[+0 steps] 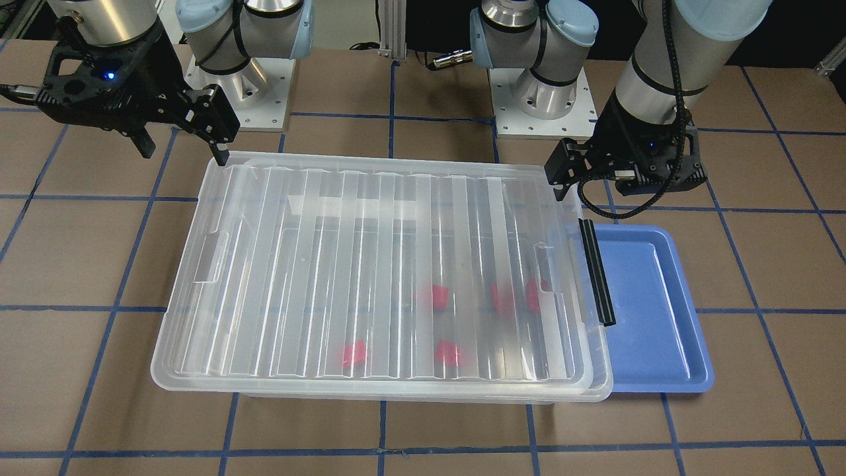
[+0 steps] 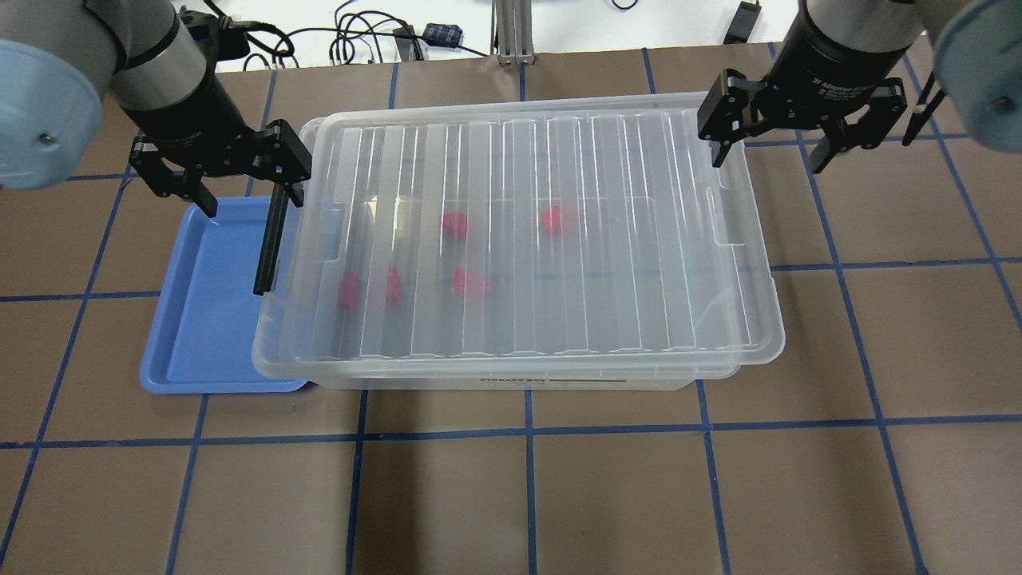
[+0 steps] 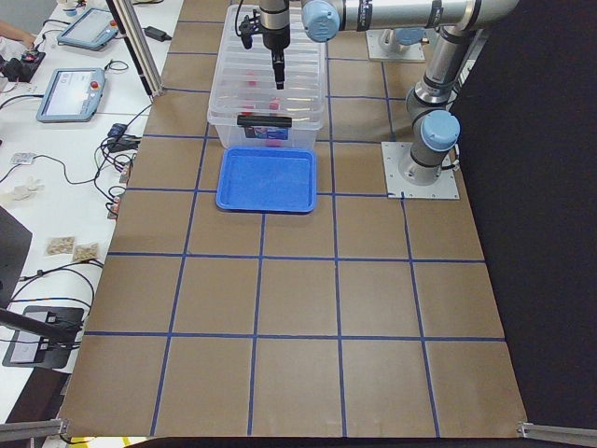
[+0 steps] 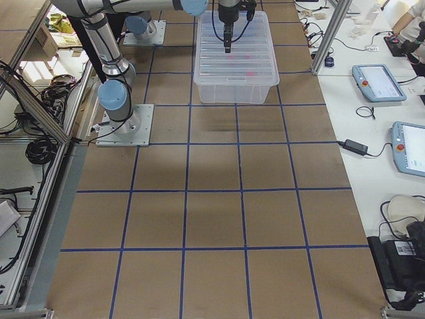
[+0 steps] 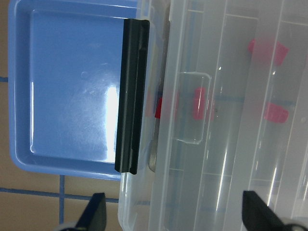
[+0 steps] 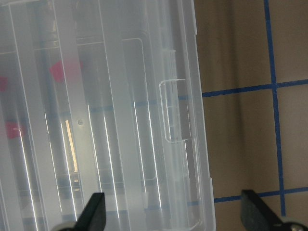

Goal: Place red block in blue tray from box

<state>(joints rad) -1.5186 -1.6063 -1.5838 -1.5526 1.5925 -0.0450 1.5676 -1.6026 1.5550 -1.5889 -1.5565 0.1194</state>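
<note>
I'm hovering the left gripper and right gripper, jaws apart, over the box, its lid on, each red block inside, the blue tray holding nothing.

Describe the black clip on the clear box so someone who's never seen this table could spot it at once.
Find the large clear box in the middle of the table, then go to its end that borders the blue tray. The black clip is a long narrow bar running along that end's rim, the only opaque black piece on an otherwise see-through box.
</note>
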